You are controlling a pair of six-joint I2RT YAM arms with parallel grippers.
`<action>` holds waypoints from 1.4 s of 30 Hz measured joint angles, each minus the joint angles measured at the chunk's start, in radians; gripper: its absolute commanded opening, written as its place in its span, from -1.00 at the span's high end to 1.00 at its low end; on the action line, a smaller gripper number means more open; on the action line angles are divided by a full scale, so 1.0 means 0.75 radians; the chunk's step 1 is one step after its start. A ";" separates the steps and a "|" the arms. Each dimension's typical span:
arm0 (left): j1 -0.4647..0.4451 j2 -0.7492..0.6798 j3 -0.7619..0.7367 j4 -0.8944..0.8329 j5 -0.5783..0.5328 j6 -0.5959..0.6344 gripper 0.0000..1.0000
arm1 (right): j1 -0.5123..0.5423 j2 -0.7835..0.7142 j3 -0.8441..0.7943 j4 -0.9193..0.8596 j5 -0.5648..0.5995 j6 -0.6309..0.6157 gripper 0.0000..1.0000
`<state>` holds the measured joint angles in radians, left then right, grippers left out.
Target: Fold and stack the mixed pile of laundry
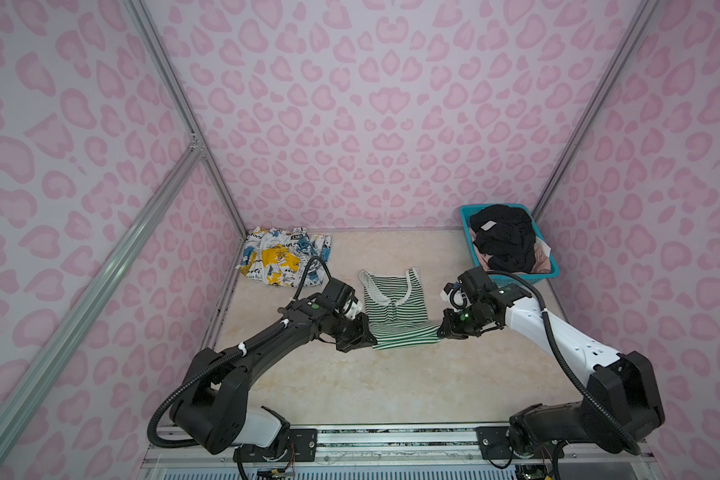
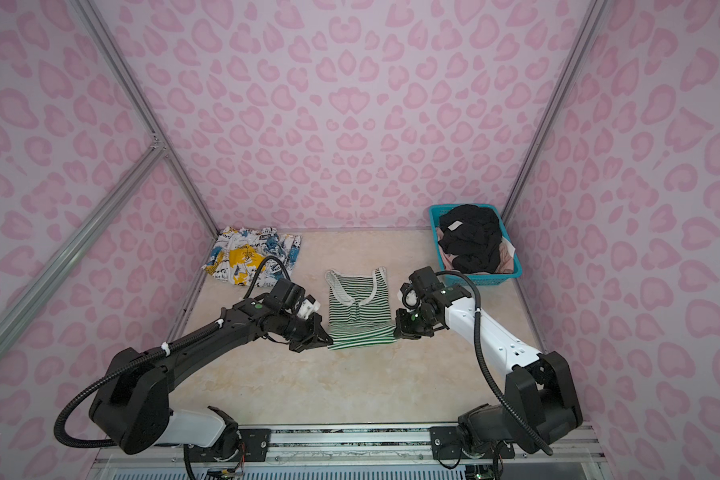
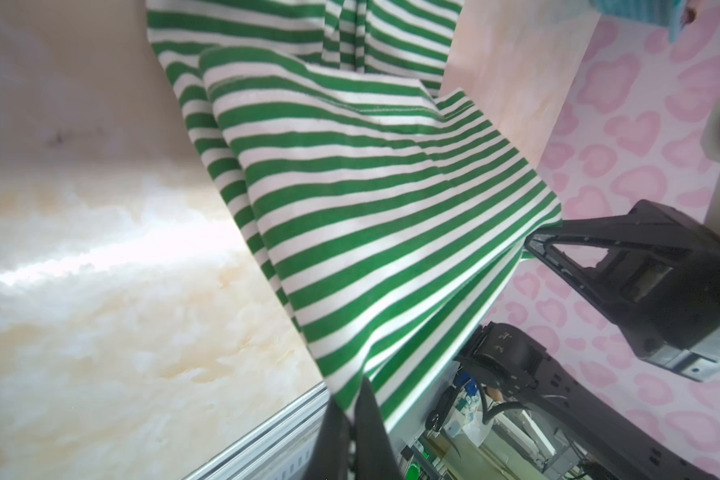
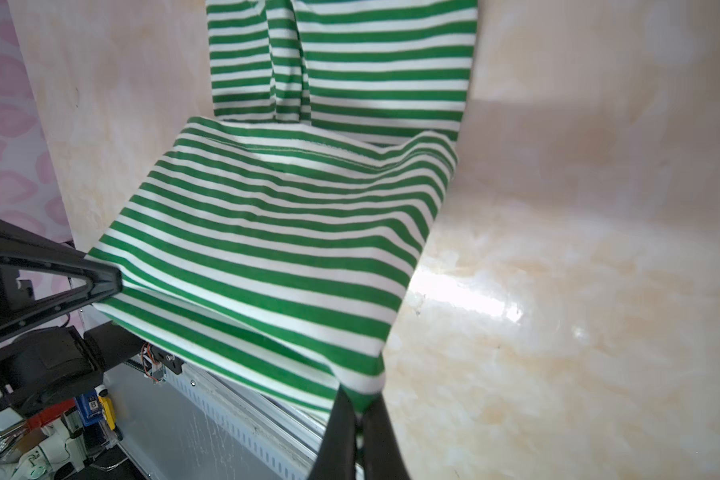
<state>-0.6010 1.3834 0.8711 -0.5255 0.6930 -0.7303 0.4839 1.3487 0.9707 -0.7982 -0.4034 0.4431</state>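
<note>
a green-and-white striped cloth top (image 1: 395,305) lay in the middle of the pale marble-look counter (image 1: 391,386). both top views showed it there (image 2: 360,305). its neck and straps pointed to the back wall. most of it lay flat. the part nearest the arms was lifted off the counter and pulled tight between the two sets of jaws.

the black left arm (image 1: 267,338) reached in from the left. the left jaws were pressed together on the near left corner of the striped top (image 3: 371,199), pinching the cloth. the white and black right arm (image 1: 558,328) reached in from the right. the right jaws were pressed together on the near right corner of the striped top (image 4: 275,232), pinching it too. in both wrist views a stitched edge ran across the cloth, far from the jaws.

a crumpled white cloth garment with blue and yellow splashes and black letters (image 1: 281,257) sat in the far left corner of the counter, apart from the striped top.

a teal plastic mesh basket (image 1: 520,277) stood in the far right corner. a black cloth garment (image 1: 504,237) was heaped inside it. a pale pink cloth garment (image 1: 542,252) peeked out from under the black one.
</note>
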 measured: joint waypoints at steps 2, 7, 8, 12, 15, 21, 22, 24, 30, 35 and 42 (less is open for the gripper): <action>-0.056 -0.077 -0.058 0.002 -0.035 -0.045 0.95 | 0.046 -0.068 -0.041 -0.013 0.021 0.035 1.00; -0.163 -0.293 -0.151 0.006 -0.104 -0.187 0.95 | 0.119 -0.235 -0.068 -0.066 0.066 0.115 1.00; -0.169 -0.325 -0.157 0.008 -0.116 -0.208 0.95 | 0.123 -0.254 -0.065 -0.074 0.071 0.122 1.00; -0.172 -0.364 -0.139 0.009 -0.181 -0.255 0.95 | 0.117 -0.255 -0.033 -0.081 0.081 0.138 1.00; -0.144 -0.294 -0.073 -0.004 -0.227 -0.259 0.95 | 0.087 -0.153 0.037 -0.076 0.089 0.128 1.00; 0.018 -0.132 0.028 0.034 -0.240 -0.251 0.95 | -0.001 0.181 0.296 -0.051 0.034 0.037 1.00; 0.051 -0.092 0.055 0.041 -0.235 -0.239 0.95 | -0.013 0.242 0.337 -0.039 0.024 0.019 1.00; 0.113 0.009 0.117 0.050 -0.210 -0.205 0.95 | -0.038 0.375 0.404 -0.002 0.003 0.003 1.00; 0.275 0.398 0.277 0.143 -0.122 -0.103 0.88 | -0.085 0.728 0.512 0.150 -0.025 0.010 0.40; 0.348 0.604 0.405 0.207 -0.055 -0.067 0.80 | -0.093 0.766 0.540 0.236 -0.001 0.010 0.16; 0.375 0.712 0.567 0.314 0.060 -0.055 0.36 | -0.091 0.570 0.416 0.327 0.066 -0.039 0.12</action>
<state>-0.3199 1.9171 1.2964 -0.2901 0.7376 -0.7719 0.4160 1.7763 1.2823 -0.5533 -0.3538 0.4141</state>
